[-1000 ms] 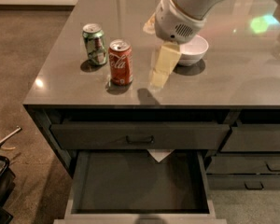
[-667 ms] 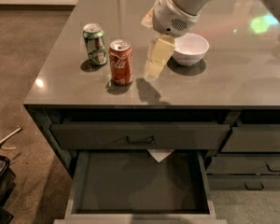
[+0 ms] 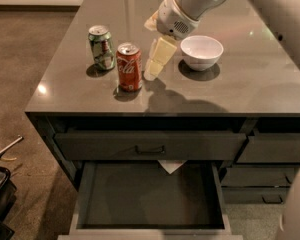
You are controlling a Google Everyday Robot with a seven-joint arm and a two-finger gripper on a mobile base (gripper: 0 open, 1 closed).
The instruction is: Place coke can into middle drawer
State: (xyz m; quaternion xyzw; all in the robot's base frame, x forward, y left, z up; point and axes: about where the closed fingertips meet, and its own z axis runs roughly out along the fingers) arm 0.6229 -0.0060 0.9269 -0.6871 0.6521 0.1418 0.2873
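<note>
Coke can [image 3: 129, 66] stands upright on countertop [image 3: 250, 91], just left of gripper [image 3: 155, 64], not held. Gripper hangs low over counter w/ nothing in it; it's wide open. Green can [image 3: 101, 46] further left, behind coke can. White bowl [image 3: 201, 51] just right of gripper. Middle drawer [image 3: 85, 196] pulled out, well below gripper & toward the camera; drawer above [image 3: 150, 146] closed.

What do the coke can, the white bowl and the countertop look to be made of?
The coke can is likely thin metal: glossy red print, bare silver top. The white bowl is glazed ceramic or plastic, smooth with a soft sheen; unclear which. The countertop is polished grey stone or laminate, mirroring lights. The gripper, between can and bowl, looks like matte cream plastic.
</note>
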